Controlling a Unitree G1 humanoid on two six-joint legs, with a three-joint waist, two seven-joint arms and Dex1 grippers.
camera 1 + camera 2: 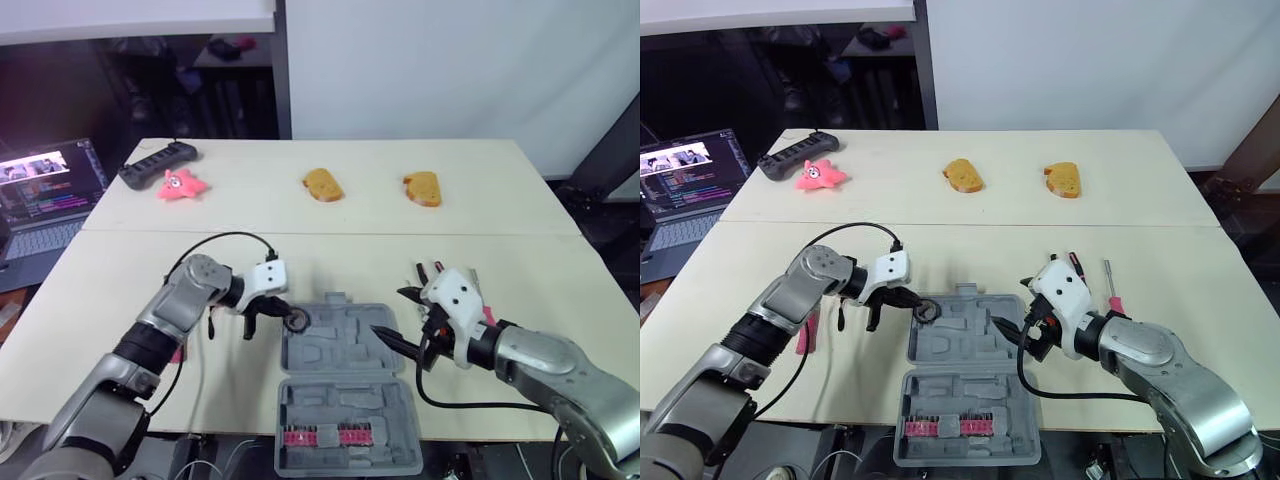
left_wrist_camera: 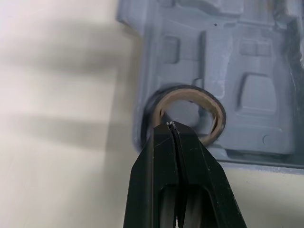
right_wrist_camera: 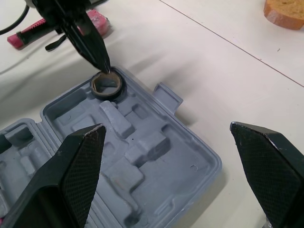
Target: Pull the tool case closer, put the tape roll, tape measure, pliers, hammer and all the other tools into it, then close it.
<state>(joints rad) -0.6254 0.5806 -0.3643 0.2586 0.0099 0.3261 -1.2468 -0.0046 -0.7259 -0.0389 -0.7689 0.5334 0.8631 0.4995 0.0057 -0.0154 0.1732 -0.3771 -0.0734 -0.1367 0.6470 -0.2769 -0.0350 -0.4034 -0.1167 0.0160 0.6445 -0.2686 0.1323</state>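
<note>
At the far left corner of the tool case [image 1: 345, 352], the tape roll [image 1: 297, 320] was judged to be in the course of being set into the round recess moulded there. For the step to be done well, the roll would need to be laid flat and centred in that recess before being let go, since a ring left tilted on the recess edge could stop the lid from shutting later. The fingers would best be opened only a little and lifted straight up, so that the light roll was not dragged out again. The case was seen lying open just in front of the robot, its lid half nearest, so the pulling step was taken as done.

The left gripper [image 2: 171, 126] was seen with its two fingers brought almost together, pinched on the near wall of the tape roll, which lay over the recess and looked slightly tilted. The right gripper [image 3: 166, 127] was held with its fingers spread wide, gripping nothing, poised over the right side of the case. A pink-handled tool [image 1: 805, 335] was seen on the table to the left of the case, and a red-handled screwdriver [image 1: 1110, 292] to its right, both yet to be packed.
</note>
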